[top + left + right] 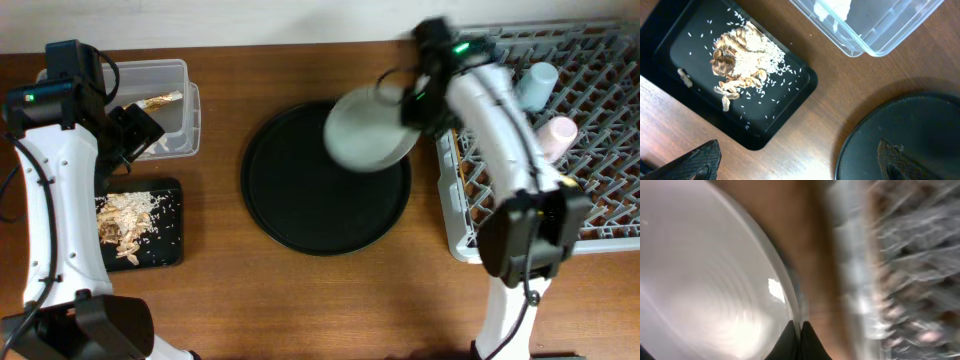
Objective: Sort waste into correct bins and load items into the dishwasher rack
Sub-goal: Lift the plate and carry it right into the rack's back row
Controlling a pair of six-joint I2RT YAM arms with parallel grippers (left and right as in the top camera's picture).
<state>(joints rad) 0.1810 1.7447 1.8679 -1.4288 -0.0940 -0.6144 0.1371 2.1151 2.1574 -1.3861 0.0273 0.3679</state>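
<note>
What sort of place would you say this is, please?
Probably a tabletop dish-clearing and waste-sorting station for robot arms: a grey dishwasher rack, a black tray of food scraps and a clear waste tub sit on a wooden table.

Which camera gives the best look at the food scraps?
The left wrist view: the scraps lie close up in the black tray, each crumb distinct. Overhead shows them small and far off; the right wrist view misses them.

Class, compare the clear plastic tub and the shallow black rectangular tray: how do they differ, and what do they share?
The clear tub is see-through with taller walls; the black tray is opaque and shallow. The clear tub holds white paper and a gold-brown wrapper; the black tray holds food scraps with rice. Both are rectangular, standing close together.
</note>
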